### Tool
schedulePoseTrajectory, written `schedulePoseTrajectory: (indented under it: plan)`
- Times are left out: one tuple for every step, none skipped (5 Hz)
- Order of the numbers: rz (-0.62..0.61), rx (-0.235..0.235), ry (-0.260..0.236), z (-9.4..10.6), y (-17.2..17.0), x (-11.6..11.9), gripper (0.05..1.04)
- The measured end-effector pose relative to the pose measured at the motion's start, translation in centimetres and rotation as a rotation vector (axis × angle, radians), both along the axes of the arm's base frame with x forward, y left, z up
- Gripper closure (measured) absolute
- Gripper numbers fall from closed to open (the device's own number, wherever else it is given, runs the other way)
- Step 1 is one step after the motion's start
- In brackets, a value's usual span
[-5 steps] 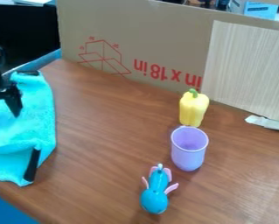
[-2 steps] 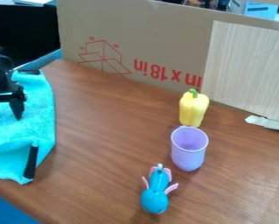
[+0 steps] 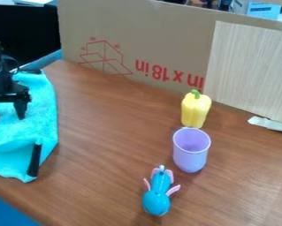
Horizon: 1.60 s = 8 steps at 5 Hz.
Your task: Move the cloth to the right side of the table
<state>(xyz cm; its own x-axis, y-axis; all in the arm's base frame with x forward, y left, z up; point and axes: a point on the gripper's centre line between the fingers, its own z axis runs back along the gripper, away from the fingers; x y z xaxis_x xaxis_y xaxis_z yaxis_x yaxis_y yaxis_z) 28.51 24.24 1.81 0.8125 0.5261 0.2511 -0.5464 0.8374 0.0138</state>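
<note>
The fingers of the black gripper [image 3: 6, 115] are held well apart here, nothing seen pinched between them. Beneath and around them the turquoise cloth [image 3: 41, 126] is spread, its visible length stretched far to near, one corner pointed nearward.

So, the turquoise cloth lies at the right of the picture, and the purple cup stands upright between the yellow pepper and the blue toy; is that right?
The side is wrong: the camera view shows the turquoise cloth at the left. The purple cup does stand upright between the yellow pepper and the blue toy.
</note>
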Motion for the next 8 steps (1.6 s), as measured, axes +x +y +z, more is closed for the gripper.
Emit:
schedulePoseTrajectory:
  plan:
    - [-0.008,-0.009,-0.025,0.1,-1.6,1.1,0.083]
    - [-0.040,-0.040,-0.042,0.3,-4.5,2.5,0.083]
    - [-0.073,-0.088,-0.054,0.6,-8.7,3.6,0.083]
    - [-0.094,-0.137,-0.051,0.8,-13.0,4.5,0.083]
    - [-0.088,-0.155,-0.053,0.8,-16.1,5.8,0.083]
    - [-0.070,-0.160,-0.052,0.8,-17.3,7.3,0.081]
    - [-0.059,-0.136,-0.056,0.8,-16.9,8.1,0.081]
    - [-0.039,-0.113,-0.051,0.5,-14.8,7.1,0.082]
